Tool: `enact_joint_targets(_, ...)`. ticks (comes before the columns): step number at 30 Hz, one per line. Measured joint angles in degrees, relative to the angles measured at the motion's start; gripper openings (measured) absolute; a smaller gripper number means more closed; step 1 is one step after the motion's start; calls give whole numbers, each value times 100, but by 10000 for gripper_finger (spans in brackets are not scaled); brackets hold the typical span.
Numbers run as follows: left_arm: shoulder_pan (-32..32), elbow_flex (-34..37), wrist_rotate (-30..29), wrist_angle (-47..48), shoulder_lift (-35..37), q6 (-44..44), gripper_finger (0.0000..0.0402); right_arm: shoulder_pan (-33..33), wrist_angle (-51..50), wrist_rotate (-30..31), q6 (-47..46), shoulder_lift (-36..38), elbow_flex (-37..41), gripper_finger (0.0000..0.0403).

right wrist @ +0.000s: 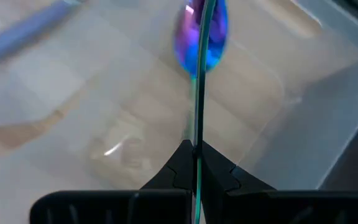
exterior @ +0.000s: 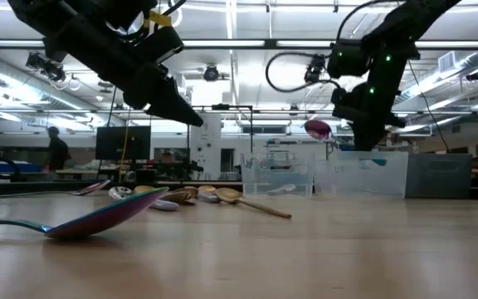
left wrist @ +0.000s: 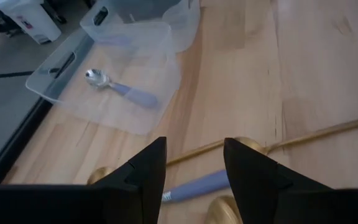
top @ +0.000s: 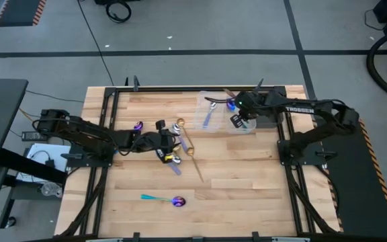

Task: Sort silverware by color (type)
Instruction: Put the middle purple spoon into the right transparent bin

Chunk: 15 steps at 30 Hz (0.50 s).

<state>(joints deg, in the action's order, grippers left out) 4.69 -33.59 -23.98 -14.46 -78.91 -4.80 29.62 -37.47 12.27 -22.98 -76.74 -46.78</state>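
Two iridescent purple spoons lie loose on the bench (top: 247, 195): one near the front edge (top: 173, 200), one by the left arm (top: 138, 126). A third iridescent spoon (right wrist: 201, 28) is pinched by its thin handle in the right gripper's (right wrist: 196, 163) closed fingers, above the clear tray (top: 213, 101). The high and left wrist views show a silver spoon (left wrist: 120, 87) lying in the tray next to that one. The left gripper (left wrist: 194, 165) hovers with fingers wide, holding nothing, over a gold utensil (left wrist: 303, 137) and a lilac handle (left wrist: 197, 185).
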Motion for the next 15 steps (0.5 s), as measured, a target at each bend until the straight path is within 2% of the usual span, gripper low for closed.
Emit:
enact_joint_targets(6, 0, 1, -1, 96, 0, 90, 166, 363, -93, -612, 44, -382, 0, 16)
enact_joint_targets(15, 0, 1, 0, 106, 0, 99, 166, 742, -345, -986, 13, -582, 2, 20)
